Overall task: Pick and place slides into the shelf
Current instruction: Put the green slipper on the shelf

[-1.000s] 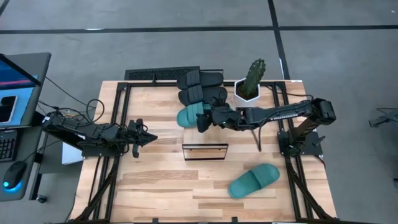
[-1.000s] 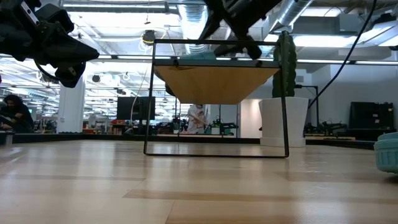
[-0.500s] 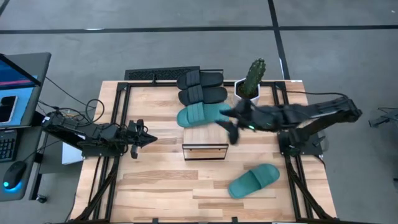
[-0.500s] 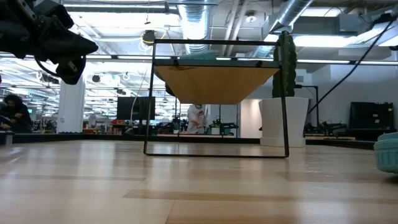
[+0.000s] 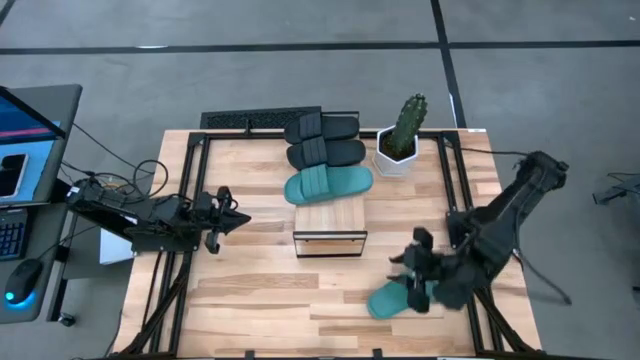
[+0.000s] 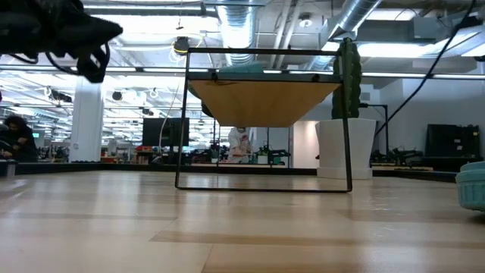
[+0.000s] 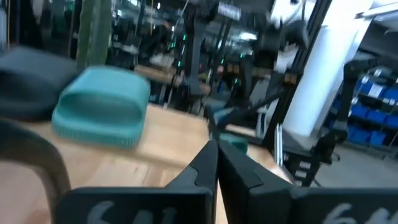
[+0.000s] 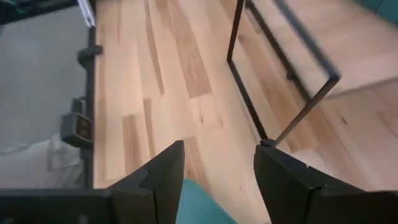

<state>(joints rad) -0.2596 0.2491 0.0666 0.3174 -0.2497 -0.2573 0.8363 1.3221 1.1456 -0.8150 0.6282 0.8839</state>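
Note:
The shelf (image 5: 335,215) stands mid-table. On its plank lie two black slides (image 5: 322,128) (image 5: 328,154) and one teal slide (image 5: 328,185), soles down. A second teal slide (image 5: 398,297) lies on the table at the near right. My right gripper (image 5: 412,270) hangs open well above this slide. In the right wrist view a bit of the slide (image 8: 200,208) shows between the spread fingers. My left gripper (image 5: 240,219) waits shut above the table, left of the shelf. It points at the shelf, with the shelved teal slide (image 7: 102,107) ahead of it.
A potted cactus (image 5: 403,135) stands on the table right of the shelf's far end. Black frame rails (image 5: 190,200) run along the table's left and right sides. Bare wood (image 5: 260,300) lies in front of the shelf. A desk with a laptop (image 5: 25,130) stands left of the table.
My right gripper has swung from the teal slide on the shelf toward the table's near right, turning as it went. It now hangs over the teal slide on the table, still open. The shelved slide stays in place. My left gripper has tipped up a little.

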